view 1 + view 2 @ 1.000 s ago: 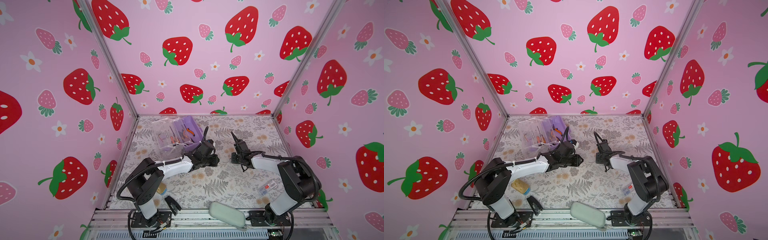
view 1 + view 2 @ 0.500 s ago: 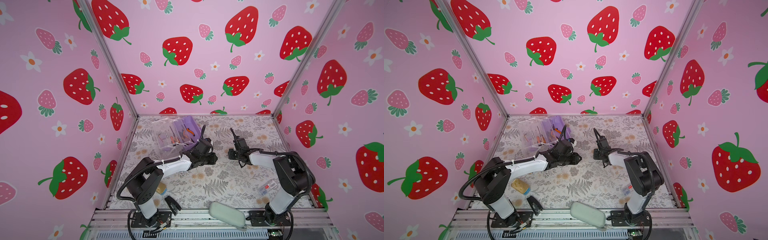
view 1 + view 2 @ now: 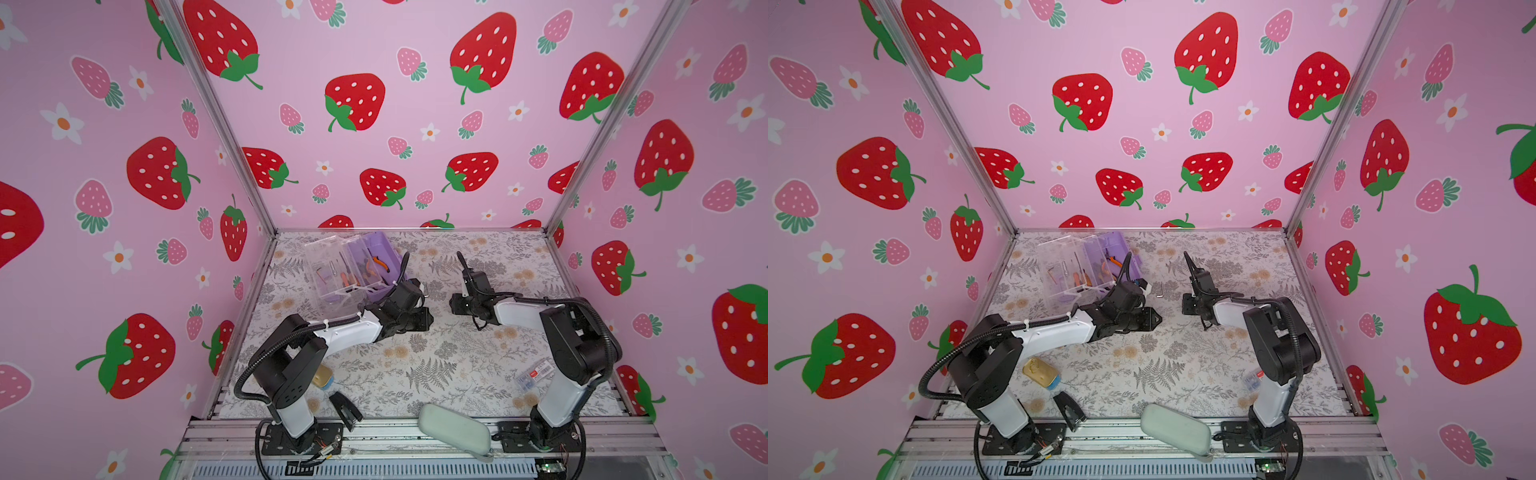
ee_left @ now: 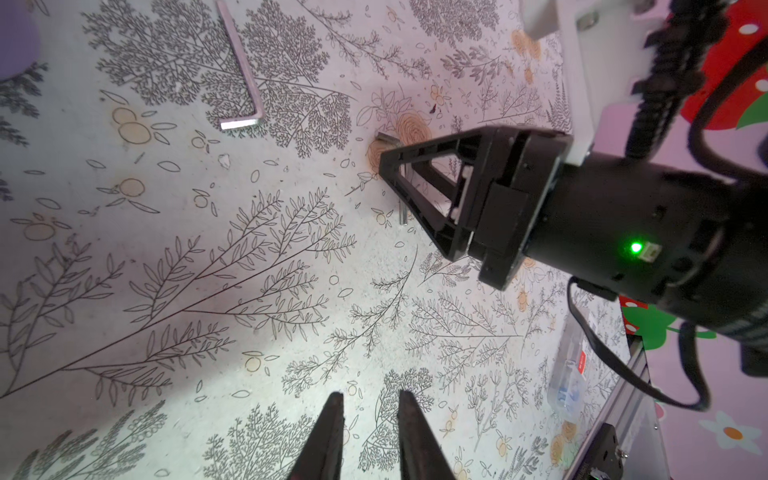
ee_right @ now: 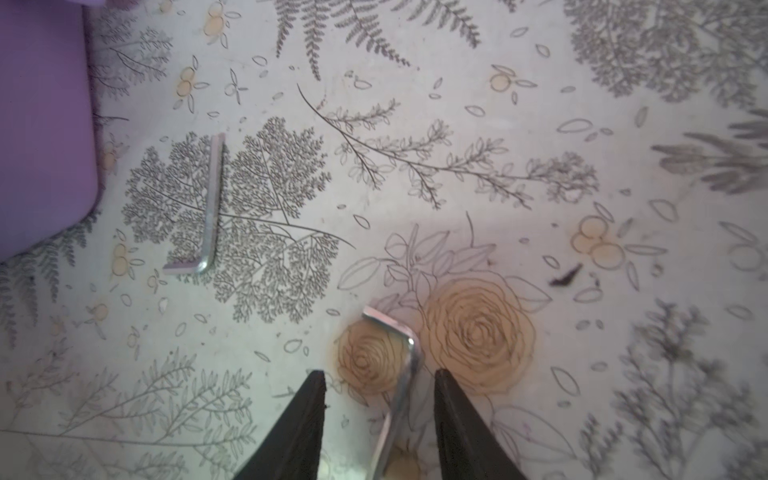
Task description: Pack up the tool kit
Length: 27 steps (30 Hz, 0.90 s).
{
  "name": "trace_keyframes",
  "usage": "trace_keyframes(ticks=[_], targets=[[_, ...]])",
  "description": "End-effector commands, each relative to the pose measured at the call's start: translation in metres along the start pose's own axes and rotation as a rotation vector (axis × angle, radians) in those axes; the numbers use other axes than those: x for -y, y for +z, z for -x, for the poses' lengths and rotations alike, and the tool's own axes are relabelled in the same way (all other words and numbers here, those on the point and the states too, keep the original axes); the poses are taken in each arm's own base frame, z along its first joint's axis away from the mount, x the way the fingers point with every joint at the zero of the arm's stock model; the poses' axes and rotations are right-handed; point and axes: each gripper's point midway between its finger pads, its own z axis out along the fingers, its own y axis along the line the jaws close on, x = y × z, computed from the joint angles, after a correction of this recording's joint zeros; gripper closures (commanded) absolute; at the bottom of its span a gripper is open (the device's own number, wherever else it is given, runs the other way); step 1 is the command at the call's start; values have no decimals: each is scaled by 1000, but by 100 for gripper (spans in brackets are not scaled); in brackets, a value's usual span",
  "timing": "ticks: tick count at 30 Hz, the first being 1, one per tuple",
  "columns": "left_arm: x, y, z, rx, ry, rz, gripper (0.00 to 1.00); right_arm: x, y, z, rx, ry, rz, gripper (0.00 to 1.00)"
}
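**A:** Where's the tool kit (image 3: 353, 266)?

**B:** Far left on the desk (image 3: 415, 374), open. It has a lilac base, and the clear lid and tray lean left. Orange-handled pliers (image 3: 376, 264) and screwdrivers (image 3: 347, 277) are inside.

**A:** Anything loose?

**B:** Two keys. The left hex key (image 5: 210, 208) lies flat just right of the kit's base. The right hex key (image 5: 405, 365) lies between the right jaws, which are spread and not pinching it.

**A:** And the left jaws?

**B:** Slightly parted, with nothing between them. The left arm (image 3: 349, 332) covers the kit's near right corner.

**A:** Clutter?

**B:** A pale green pouch (image 3: 455, 430) at the near edge, a gold tin (image 3: 1040, 372) by the left arm's base, and a clear packet (image 3: 534, 374) near right. Its label is too small to read.
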Motion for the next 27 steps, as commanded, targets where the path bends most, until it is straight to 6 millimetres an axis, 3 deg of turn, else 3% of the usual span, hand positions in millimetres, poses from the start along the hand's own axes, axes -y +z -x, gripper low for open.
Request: trace_keyframes(ticks=[1,11,14,18,20,27], targets=[[6,-3,6,20,-8,-24,73,18,-10,-14,-28,-42,-101,58],[3,-5,4,20,-17,-17,73,0,7,-32,-84,-128,-135,68],[0,-7,4,29,-18,-9,73,-2,11,-37,-91,-138,-135,76],[-2,-8,3,30,-21,0,73,-4,9,-40,-94,-140,-124,100],[-1,-8,4,33,-22,-4,73,-5,5,-41,-86,-140,-112,100],[4,-6,10,43,-37,-21,49,-35,-24,-32,3,-150,94,100]])
